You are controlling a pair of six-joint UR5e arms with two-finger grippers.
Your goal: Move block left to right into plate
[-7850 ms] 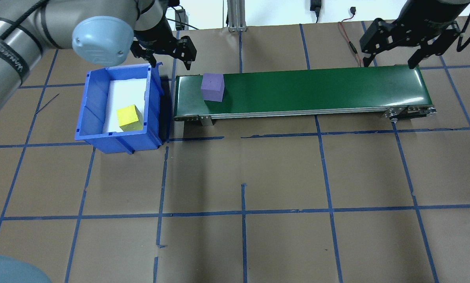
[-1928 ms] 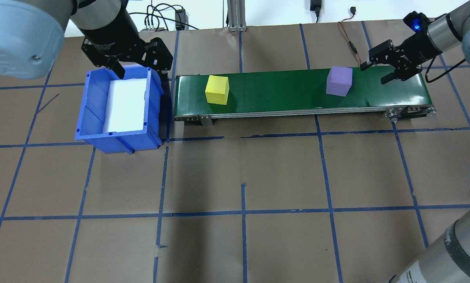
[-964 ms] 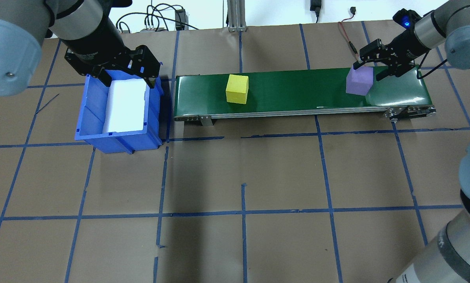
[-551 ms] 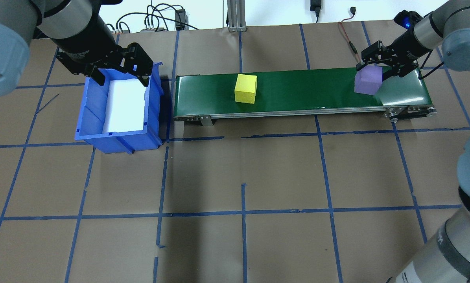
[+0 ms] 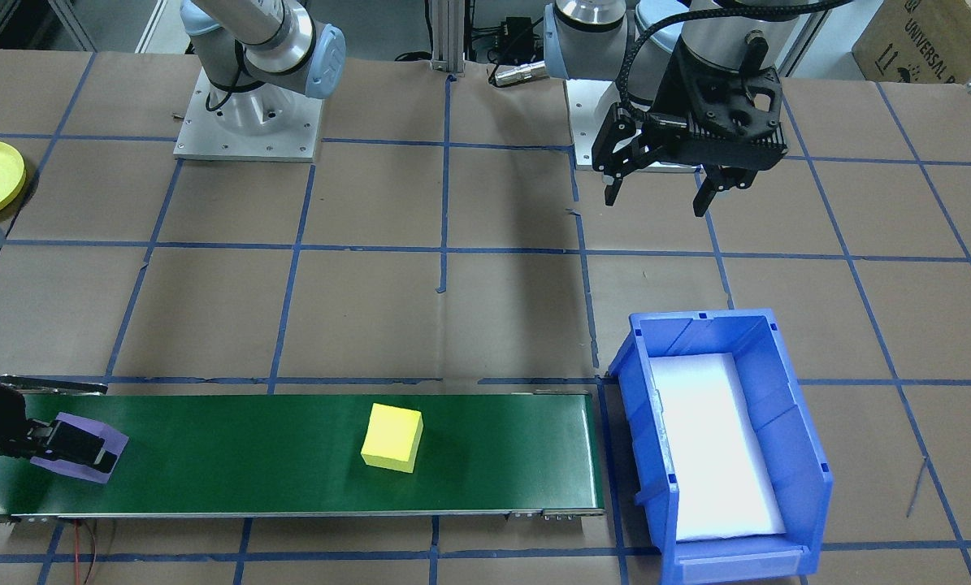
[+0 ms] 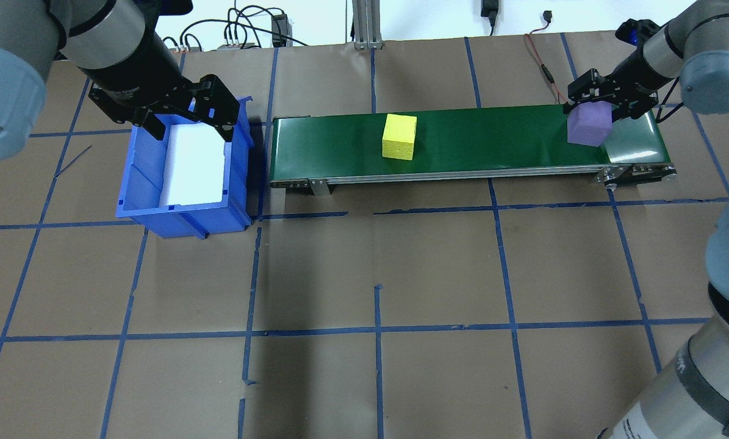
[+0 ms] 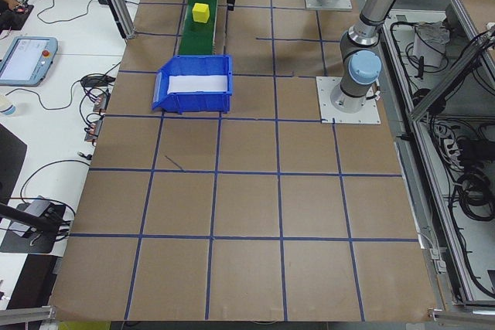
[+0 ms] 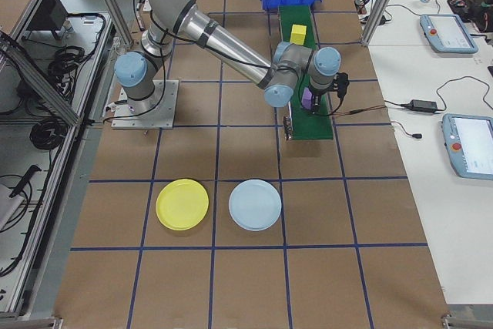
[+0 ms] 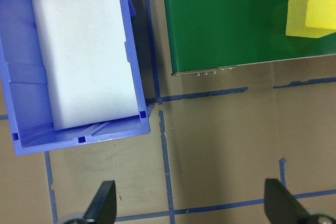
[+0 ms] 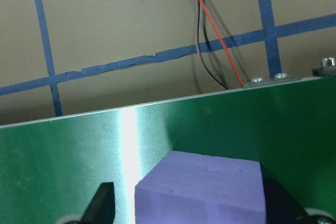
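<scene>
A purple block sits at the right end of the green conveyor belt. My right gripper is open and low over it, one finger on each side; the right wrist view shows the purple block between the fingers with a gap on one side. A yellow block rides mid-belt. My left gripper hangs open high over the table by the near end of the blue bin. The yellow plate lies on the table beyond the belt's right end, nearer the robot.
A light blue plate lies beside the yellow one. The blue bin holds only white foam. Red and black cables run behind the belt's right end. Side tables with tablets flank the far edge.
The yellow block went from the bin onto the belt. Both blocks travelled right along it. My right gripper came down around the purple block, and my left gripper rose and drew back toward the robot.
</scene>
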